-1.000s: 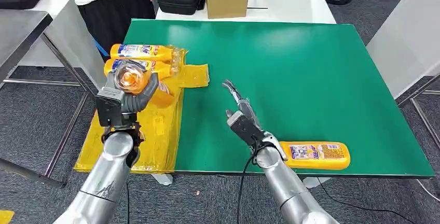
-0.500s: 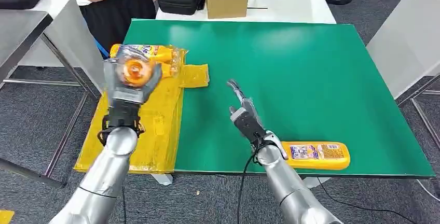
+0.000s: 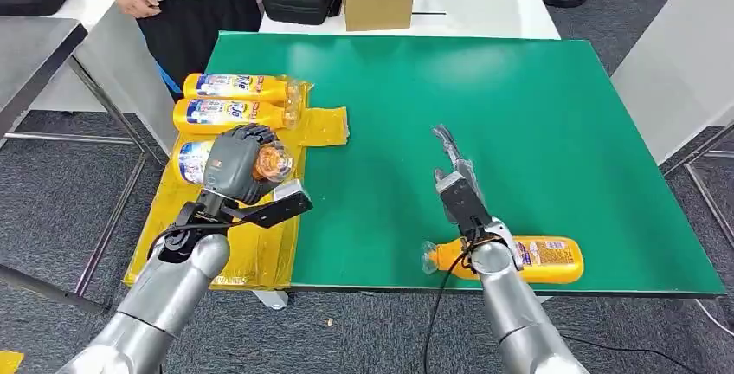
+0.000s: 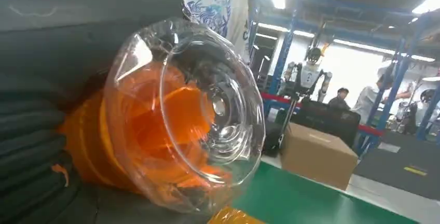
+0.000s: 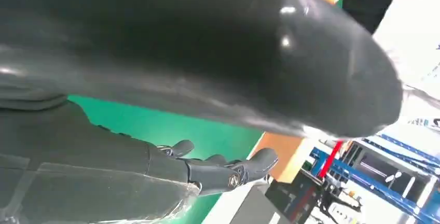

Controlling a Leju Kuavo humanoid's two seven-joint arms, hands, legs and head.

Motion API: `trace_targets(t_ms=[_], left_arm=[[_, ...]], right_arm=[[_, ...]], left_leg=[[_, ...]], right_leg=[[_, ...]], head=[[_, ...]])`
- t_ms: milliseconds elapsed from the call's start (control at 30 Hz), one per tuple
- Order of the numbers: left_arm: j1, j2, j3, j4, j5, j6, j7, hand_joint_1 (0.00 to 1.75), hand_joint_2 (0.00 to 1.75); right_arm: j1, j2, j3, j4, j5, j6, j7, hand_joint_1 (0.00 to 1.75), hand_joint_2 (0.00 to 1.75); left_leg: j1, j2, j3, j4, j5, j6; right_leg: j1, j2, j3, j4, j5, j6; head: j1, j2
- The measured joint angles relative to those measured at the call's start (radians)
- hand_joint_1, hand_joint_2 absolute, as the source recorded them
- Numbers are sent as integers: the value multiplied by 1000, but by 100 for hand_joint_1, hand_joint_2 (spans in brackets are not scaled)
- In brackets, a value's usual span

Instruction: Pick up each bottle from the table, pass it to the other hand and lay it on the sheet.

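item, yellow sheet (image 3: 260, 244): on the table's left end, carrying two orange bottles (image 3: 234, 101) laid side by side at its far end.

item, my left hand (image 3: 232, 164): half a second ago it held the third bottle (image 3: 270, 164) upright with its clear cap facing me; now i have turned it onto its side, still well above the sheet just near of the two. fingers clamped round the body, clear cap (image 4: 197, 110) poking out. judged: the lay-down is under way, the rest of the lowering and the release left.

item, green table (image 3: 519, 106): bare middle.

item, my right hand (image 3: 460, 190): moved rightward since then, fingers apart and straight, holding nothing.

item, last bottle (image 3: 537, 259): on its side at the table's near edge, partly under my right wrist, just behind the hand. judged: next pick.
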Motion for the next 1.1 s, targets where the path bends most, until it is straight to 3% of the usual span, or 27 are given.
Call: trace_targets(t_ms=[133,333,700,1100], left_arm=[[-1,42,-11,29,-125,7,83,175,175],[16,94,-14,63,-217,-28,95,175,175],[0,129,-77,154,-222,-190,55,175,175],[-72,168,-121,191,-15,-377,-76,175,175]], right_arm=[[31,-17,-30,-44,0,6,0,0,0],[52,-37,-55,-52,-7,37,-12,0,0],[61,-44,-57,-67,-13,56,-13,0,0],[61,-44,-57,-80,-6,59,-10,0,0]], left_leg=[[0,1,0,0,0,0],[0,0,0,0,0,0],[0,0,0,0,0,0],[0,0,0,0,0,0]], right_leg=[[0,0,0,0,0,0],[0,0,0,0,0,0],[0,0,0,0,0,0],[0,0,0,0,0,0]], head=[[0,0],[0,0],[0,0],[0,0]])
